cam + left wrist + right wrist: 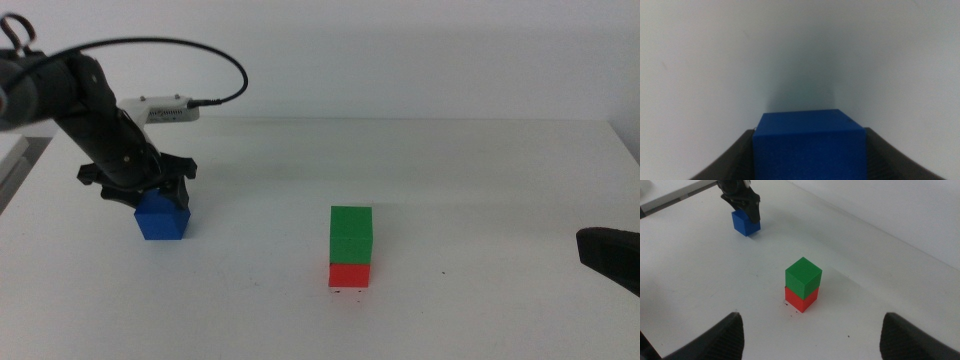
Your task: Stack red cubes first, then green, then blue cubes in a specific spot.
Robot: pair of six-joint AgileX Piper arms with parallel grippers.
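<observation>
right gripper (608, 258): waits at the near right edge of the table, well apart from the cubes — jaws spread wide in its own wrist view, nothing between them
specific spot (790, 305): near centre, tiny black specks just showing at the base of the stack
red cube (349, 274): sits on the spot, bottom of the stack — done
green cube (351, 235): squarely on top of the red one, edges roughly lined up — done
progress: two of three layers in place, blue one left to carry over and set on green
blue cube (162, 217): left side of the table, well apart from the stack, looks to rest on the table or just off it — cannot tell which
left gripper (140, 188): holds the blue cube from above, jaws closed against its two sides per the left wrist view
left arm pose: reaches in from the far left, forearm slanting down, wrist tipped toward the table
table (480, 180): white, bare behind the stack
</observation>
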